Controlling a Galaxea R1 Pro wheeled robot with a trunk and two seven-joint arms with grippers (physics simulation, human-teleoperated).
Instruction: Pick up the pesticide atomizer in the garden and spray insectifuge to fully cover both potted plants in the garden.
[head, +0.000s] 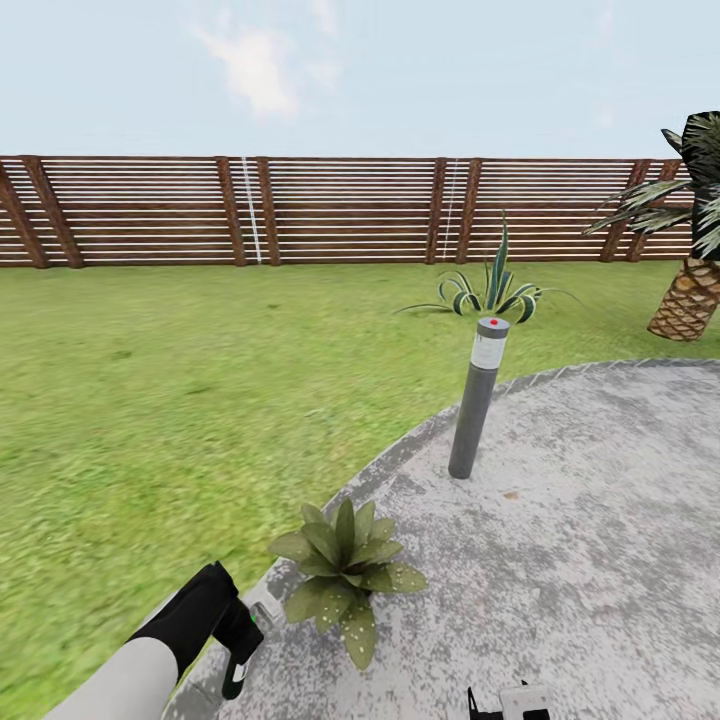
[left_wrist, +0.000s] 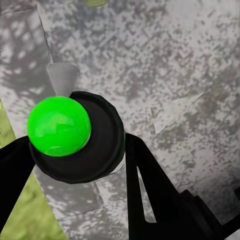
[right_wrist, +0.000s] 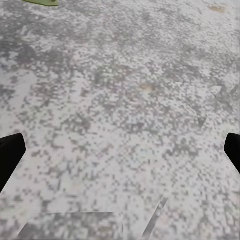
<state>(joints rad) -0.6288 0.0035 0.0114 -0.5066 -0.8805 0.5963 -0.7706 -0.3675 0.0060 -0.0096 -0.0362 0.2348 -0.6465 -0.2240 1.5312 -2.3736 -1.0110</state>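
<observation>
My left gripper (head: 232, 640) is shut on the pesticide atomizer (head: 236, 680), a slim dark bottle hanging low over the patio edge. In the left wrist view the atomizer (left_wrist: 75, 135) shows end on as a black round body with a bright green dome, held between the black fingers (left_wrist: 150, 190). Just to its right on the stone stands one potted plant (head: 345, 570), a rosette of broad green leaves with pale specks on the near leaves. The right gripper (right_wrist: 120, 152) is open over bare patio stone, with a leaf tip (right_wrist: 40, 2) at the frame edge.
A grey bollard light (head: 478, 400) stands on the round stone patio (head: 580, 540) beyond the plant. A spiky green-white clump (head: 490, 290) grows in the lawn (head: 150, 400), a palm trunk (head: 688, 300) is at far right, and a slatted wooden fence (head: 340, 210) closes the back.
</observation>
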